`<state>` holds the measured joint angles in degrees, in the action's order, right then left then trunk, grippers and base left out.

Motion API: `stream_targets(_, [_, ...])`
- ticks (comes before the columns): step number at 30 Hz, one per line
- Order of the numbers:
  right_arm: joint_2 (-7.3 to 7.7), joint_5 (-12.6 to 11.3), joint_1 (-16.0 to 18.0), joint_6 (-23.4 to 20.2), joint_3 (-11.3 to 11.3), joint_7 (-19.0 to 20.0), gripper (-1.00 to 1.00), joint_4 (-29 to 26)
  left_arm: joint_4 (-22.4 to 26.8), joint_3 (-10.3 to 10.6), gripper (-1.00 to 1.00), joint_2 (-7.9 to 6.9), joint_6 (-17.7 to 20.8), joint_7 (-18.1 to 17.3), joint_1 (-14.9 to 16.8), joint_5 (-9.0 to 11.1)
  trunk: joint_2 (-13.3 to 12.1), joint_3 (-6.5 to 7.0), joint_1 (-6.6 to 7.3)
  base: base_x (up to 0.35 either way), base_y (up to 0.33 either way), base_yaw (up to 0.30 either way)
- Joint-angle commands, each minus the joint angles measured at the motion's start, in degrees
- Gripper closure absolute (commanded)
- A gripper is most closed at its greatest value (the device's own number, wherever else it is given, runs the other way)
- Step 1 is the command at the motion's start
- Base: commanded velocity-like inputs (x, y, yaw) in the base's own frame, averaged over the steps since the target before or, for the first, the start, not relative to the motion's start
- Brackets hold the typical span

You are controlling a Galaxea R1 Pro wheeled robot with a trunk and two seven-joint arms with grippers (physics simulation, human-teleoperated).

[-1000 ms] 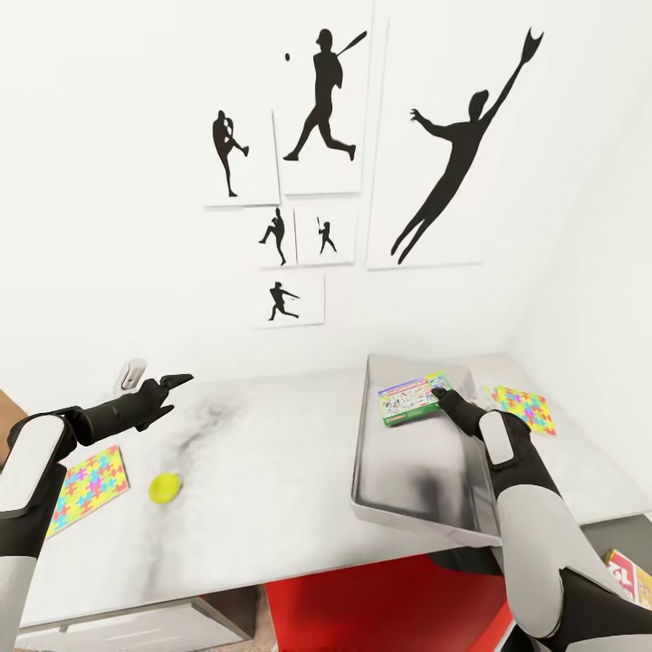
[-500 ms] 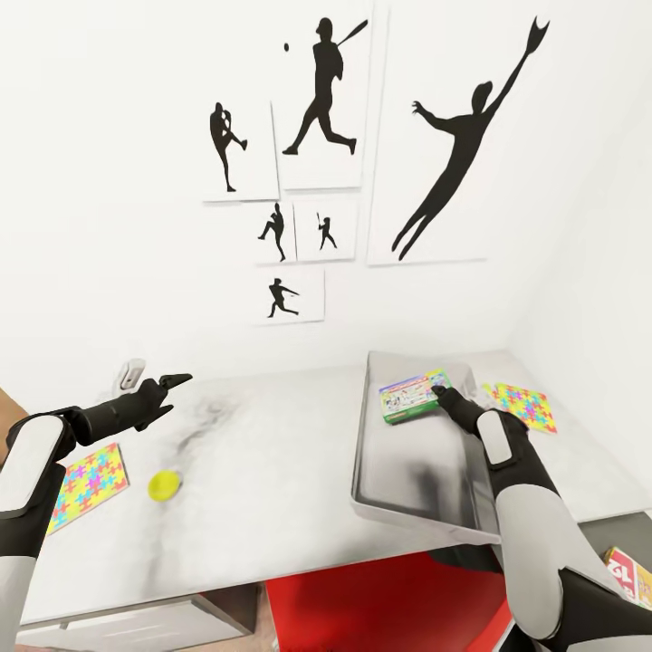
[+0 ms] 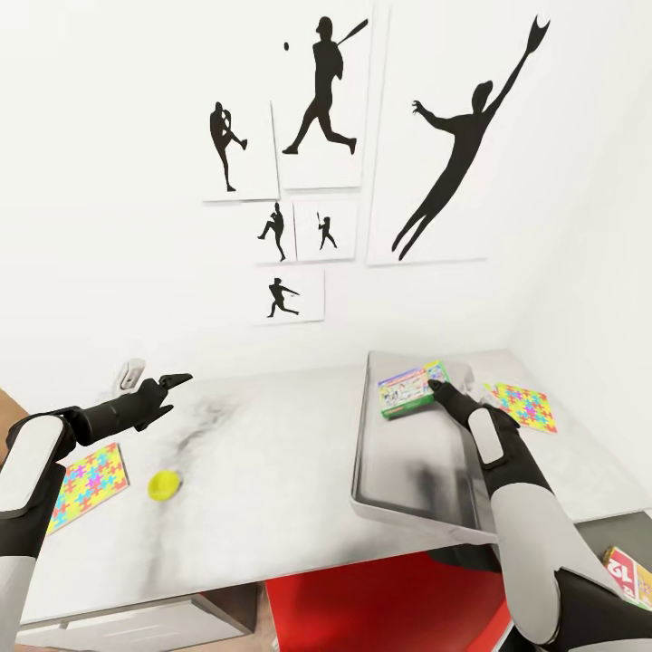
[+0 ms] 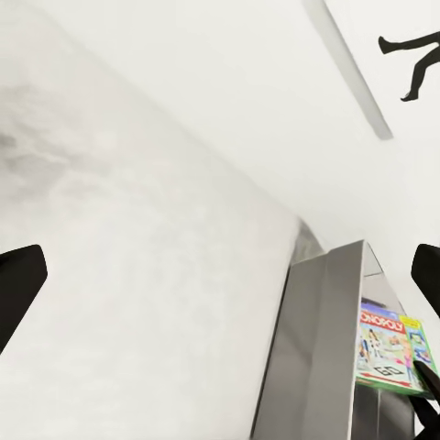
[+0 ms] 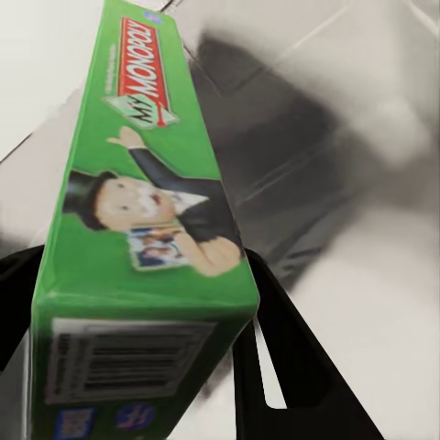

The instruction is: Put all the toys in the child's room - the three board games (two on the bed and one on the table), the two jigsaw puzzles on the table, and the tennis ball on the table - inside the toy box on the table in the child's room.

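The right tool [image 3: 435, 388] grips the Monopoly box [image 3: 413, 388] over the toy box [image 3: 417, 471] on the bench [image 3: 272, 471]. Next it should release it. The left tool [image 3: 177, 380] hangs wide, empty.

Green Monopoly box [image 5: 151, 229] (barcode end nearest) between dark fingers [image 5: 302, 367].

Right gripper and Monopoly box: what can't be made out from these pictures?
- Head view: the right gripper tips hide in front of the Monopoly box, so grip contact is unclear.
- Right wrist view: the box blocks the toy box floor beneath it; resting or lifted is unclear.
- Head view: a red-lettered box is cut by the edge.
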<state>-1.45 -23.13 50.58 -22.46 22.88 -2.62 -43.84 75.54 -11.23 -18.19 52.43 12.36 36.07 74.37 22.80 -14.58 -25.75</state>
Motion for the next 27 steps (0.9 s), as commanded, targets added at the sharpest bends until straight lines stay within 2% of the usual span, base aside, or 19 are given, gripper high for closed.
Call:
stream_targets(1, [-0.07,-0.6,0.05,0.2,0.09,-0.28,1.0,-0.11,0.04,-0.04,-1.0,0.0,0.21,0.56,0.05,0.61,0.12,-0.11,-0.03,0.0,0.0,0.0])
stream_targets(11, [-0.45,-0.6,0.05,2.97,-0.18,-0.28,1.0,-0.04,0.04,0.09,-1.0,0.0,0.21,0.56,0.05,0.6,0.12,-0.12,-0.03,0.0,0.0,0.0])
stream_targets(27, [-0.65,-0.6,0.05,3.53,-0.28,-0.28,1.0,-0.02,0.03,0.07,-1.0,0.0,0.21,0.56,0.05,0.6,0.12,-0.47,-0.03,0.0,0.0,0.0])
